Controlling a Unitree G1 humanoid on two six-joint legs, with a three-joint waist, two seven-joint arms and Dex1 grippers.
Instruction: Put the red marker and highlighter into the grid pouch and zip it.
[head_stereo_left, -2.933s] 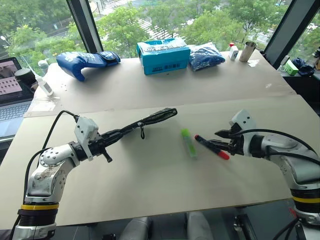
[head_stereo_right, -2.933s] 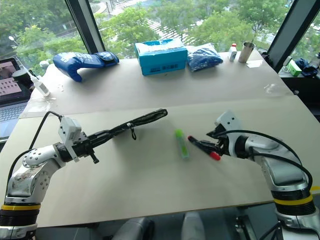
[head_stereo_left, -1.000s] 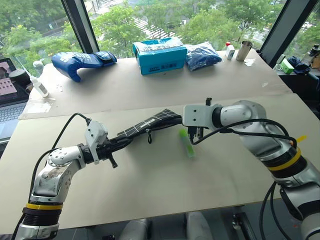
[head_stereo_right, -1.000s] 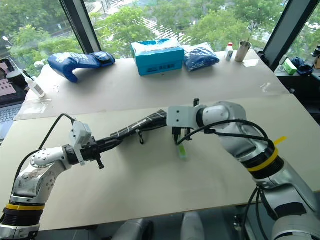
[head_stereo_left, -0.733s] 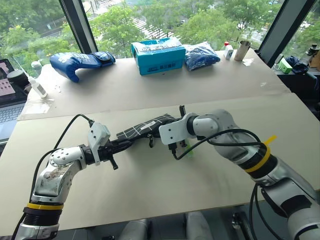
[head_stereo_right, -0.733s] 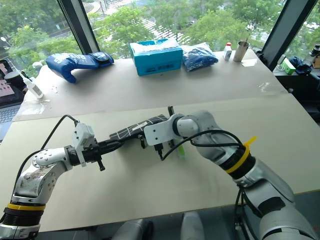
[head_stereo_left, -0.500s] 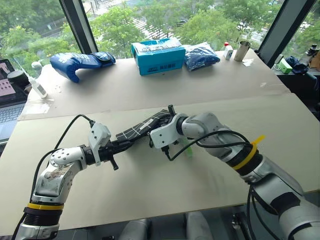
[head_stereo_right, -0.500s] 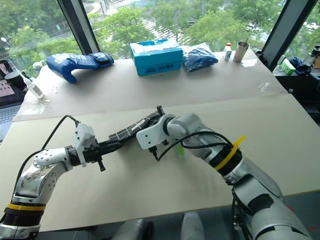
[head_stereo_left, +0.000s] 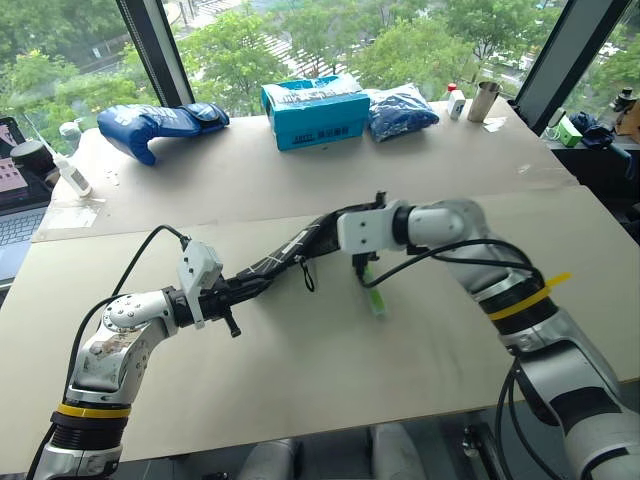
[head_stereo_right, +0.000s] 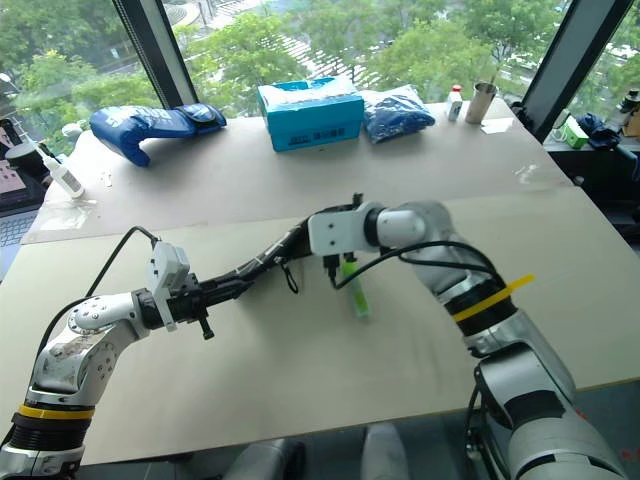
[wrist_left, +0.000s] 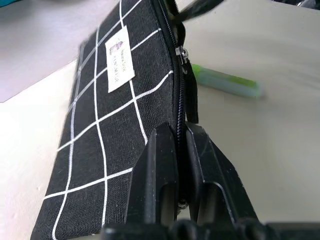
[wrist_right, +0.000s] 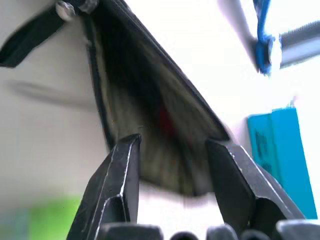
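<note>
1. Highlighter (head_stereo_left: 374, 295) lies on the table (head_stereo_left: 420, 370) just below and toward the robot from the right tool (wrist_right: 172, 165). Its long axis runs roughly front to back. Right arm is nearer.
2. Right tool: part open, empty, at the mouth of the grid pouch (wrist_left: 115, 120).
3. Left tool (wrist_left: 178, 150): clamped on the pouch's zipper edge, holding it up.
4. Red marker (wrist_right: 165, 120): a red patch inside the pouch, probably it.
5. Count: one highlighter, one marker, one pouch.
</note>
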